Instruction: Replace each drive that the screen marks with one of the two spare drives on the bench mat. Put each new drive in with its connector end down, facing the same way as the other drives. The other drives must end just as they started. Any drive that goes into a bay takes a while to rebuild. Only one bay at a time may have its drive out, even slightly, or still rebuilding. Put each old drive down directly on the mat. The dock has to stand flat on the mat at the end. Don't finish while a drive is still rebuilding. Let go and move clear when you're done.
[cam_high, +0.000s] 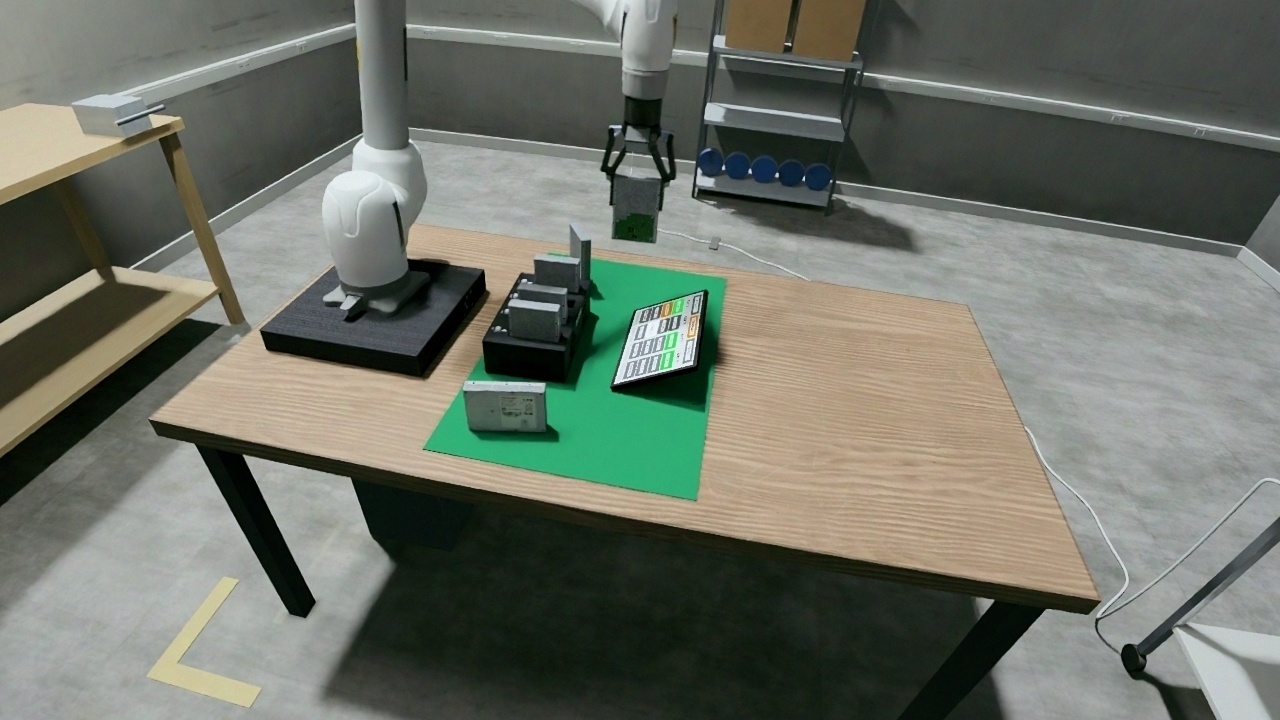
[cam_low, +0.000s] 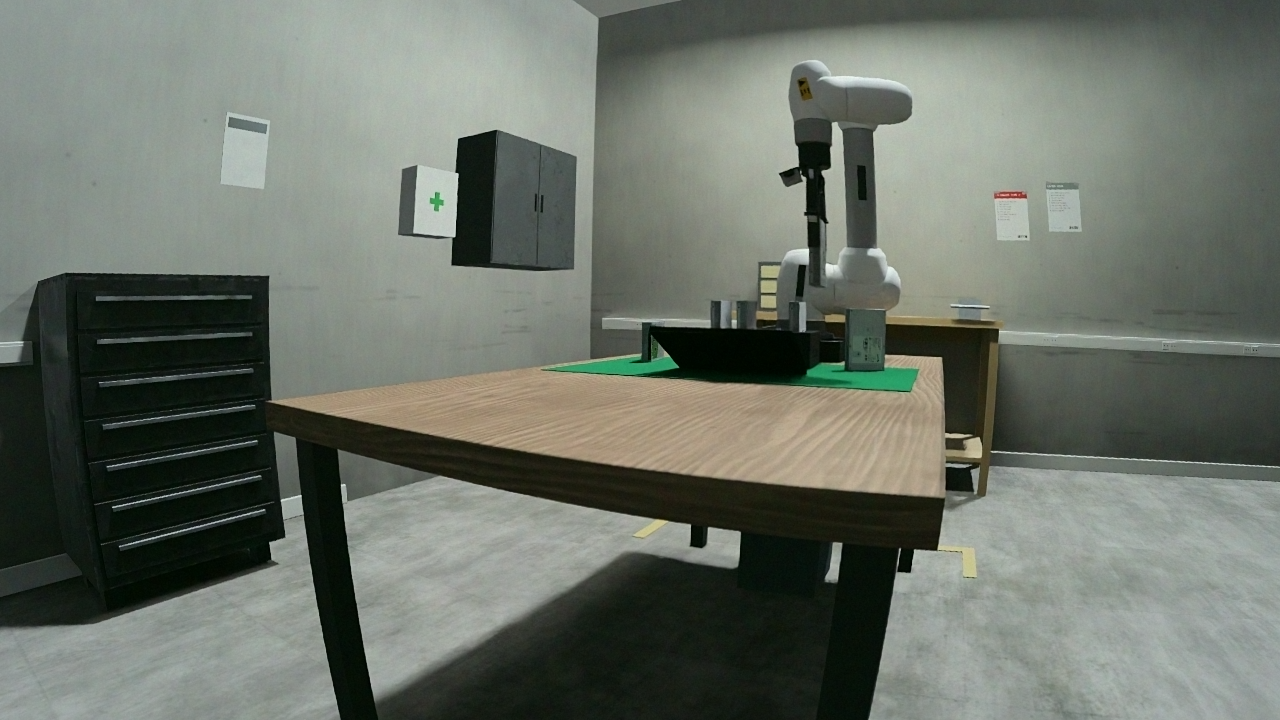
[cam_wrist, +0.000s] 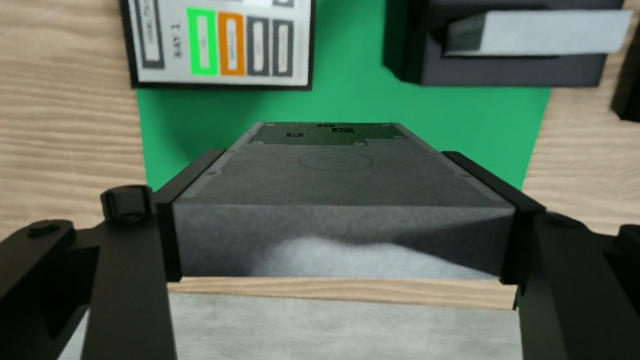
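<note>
We see a wooden worktop (cam_high: 850, 402) (cam_low: 626, 429) (cam_wrist: 65, 125) in a grey-walled room, with a drawer unit (cam_low: 179, 308), a wall cabinet (cam_low: 519, 201) and a shelf rack (cam_high: 707, 98). A green mat (cam_high: 626, 456) (cam_low: 895, 380) (cam_wrist: 345, 102) runs from near the top view's far edge toward its near edge. Our black dock (cam_high: 523, 358) (cam_wrist: 510, 75) stands on it toward the left edge, three upright drives (cam_high: 535, 320) (cam_low: 797, 315) (cam_wrist: 550, 32) in its bays. Beside it leans the screen (cam_high: 660, 340) (cam_low: 733, 349) (cam_wrist: 172, 70), showing green and orange tiles. One loose drive (cam_high: 504, 407) (cam_low: 864, 340) stands by the near edge, another (cam_high: 580, 255) (cam_low: 648, 342) by the far edge. Near that far edge, we see the pincer (cam_high: 636, 192) (cam_low: 815, 255) (cam_wrist: 333, 176), partly open, gripping a grey drive (cam_high: 637, 201) (cam_low: 816, 271) (cam_wrist: 345, 180) by its sides, upright, above the worktop.
</note>
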